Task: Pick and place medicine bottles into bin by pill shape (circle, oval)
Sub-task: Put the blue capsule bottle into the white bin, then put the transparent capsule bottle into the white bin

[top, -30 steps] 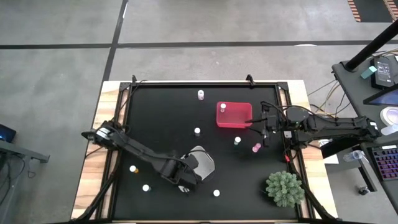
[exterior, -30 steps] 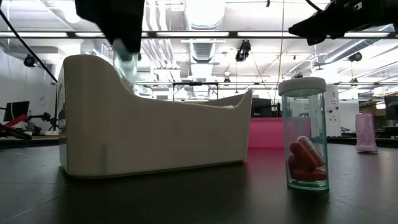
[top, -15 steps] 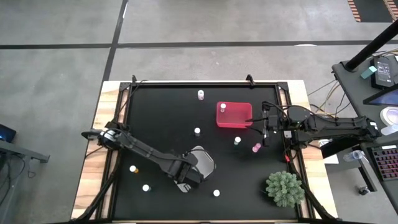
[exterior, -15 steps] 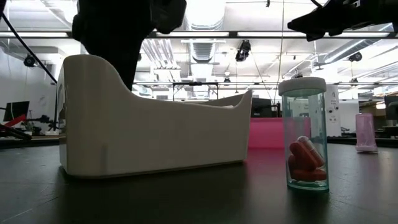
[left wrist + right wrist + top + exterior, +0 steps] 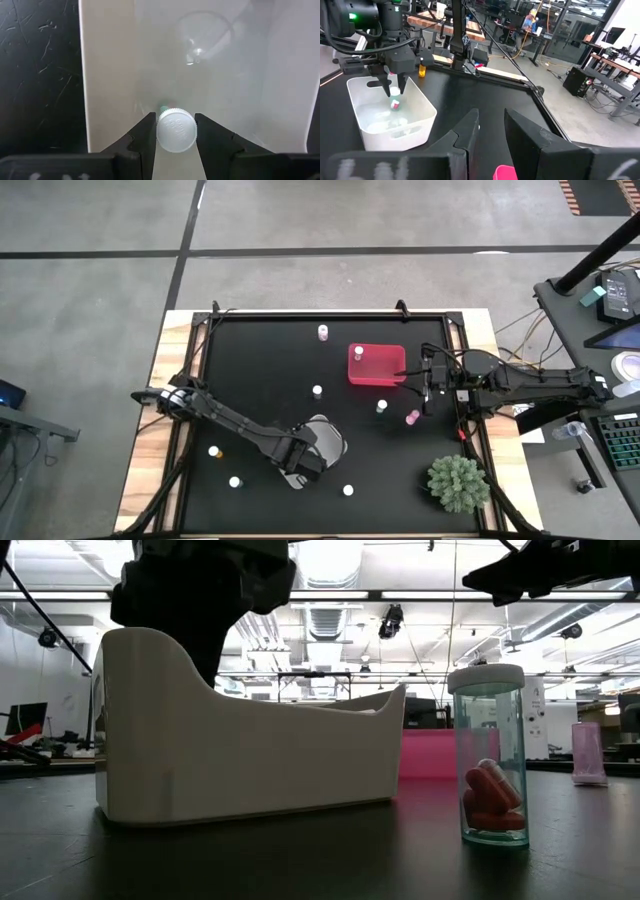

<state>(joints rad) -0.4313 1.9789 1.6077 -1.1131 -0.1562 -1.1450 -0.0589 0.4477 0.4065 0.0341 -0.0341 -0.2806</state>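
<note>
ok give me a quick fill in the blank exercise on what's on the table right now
1. The left gripper holds a medicine bottle by its cap inside the ____ bin.
2. The right gripper hovers beside the ____ bin.
3. The spiky green plant stands near the table's ____ arm side.
4. The teal bottle closest to the low camera holds ____ pills.

Missing words: white; pink; right; red
</note>
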